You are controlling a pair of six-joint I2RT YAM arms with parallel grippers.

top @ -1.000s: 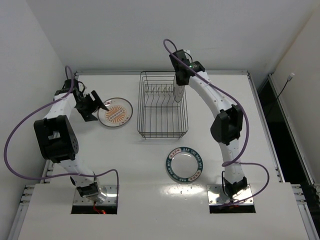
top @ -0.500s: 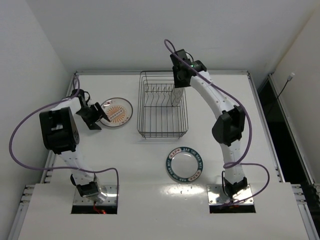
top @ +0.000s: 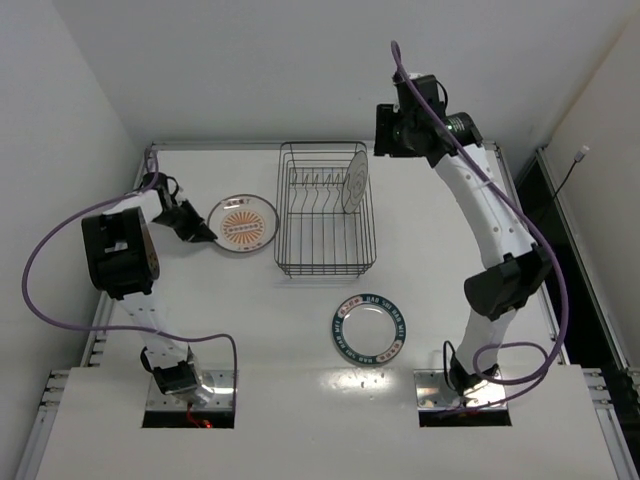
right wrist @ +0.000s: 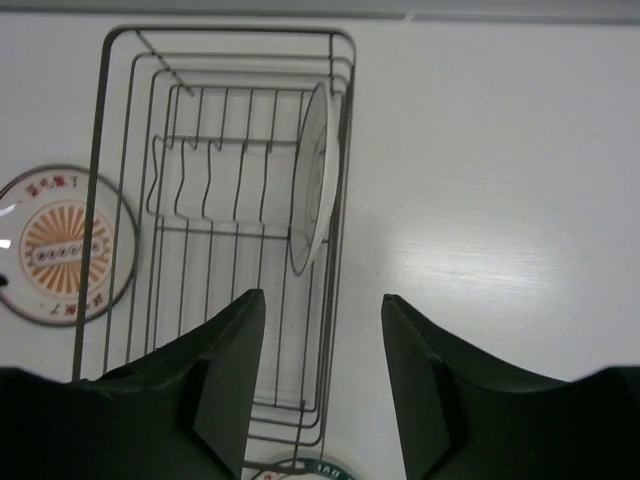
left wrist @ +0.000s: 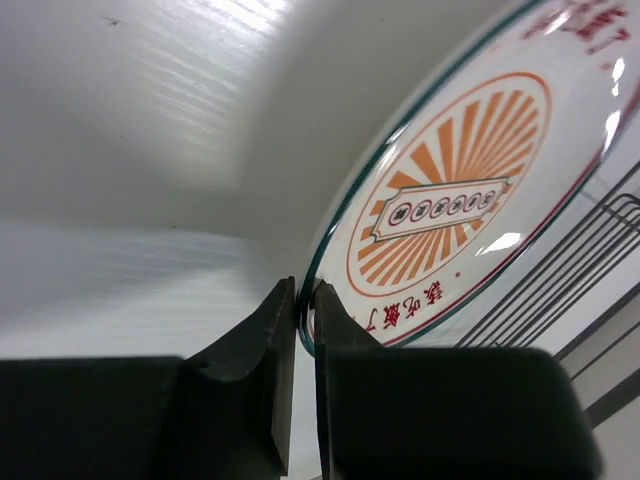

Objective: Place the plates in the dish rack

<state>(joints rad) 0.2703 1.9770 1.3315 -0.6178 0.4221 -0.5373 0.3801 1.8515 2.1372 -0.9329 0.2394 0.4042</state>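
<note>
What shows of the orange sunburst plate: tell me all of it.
The sunburst plate is round, glossy white, ceramic by its look, with a thin dark green rim line, red characters inside it and orange rays around a small banner. It sits on the table close to the left side of the dish rack. The left gripper is shut on its left rim.

Your palette: white plates, dark wire, white table (top: 450,250).
On your left, the sunburst plate (top: 245,222) carries orange rays, red characters and a thin teal edge. The near teal-rimmed plate (top: 369,327) has a dark teal band with reddish patches. The plate (top: 353,183) in the dark wire dish rack (top: 325,272) looks white with a thin dark rim line and a faint grey pattern.
</note>
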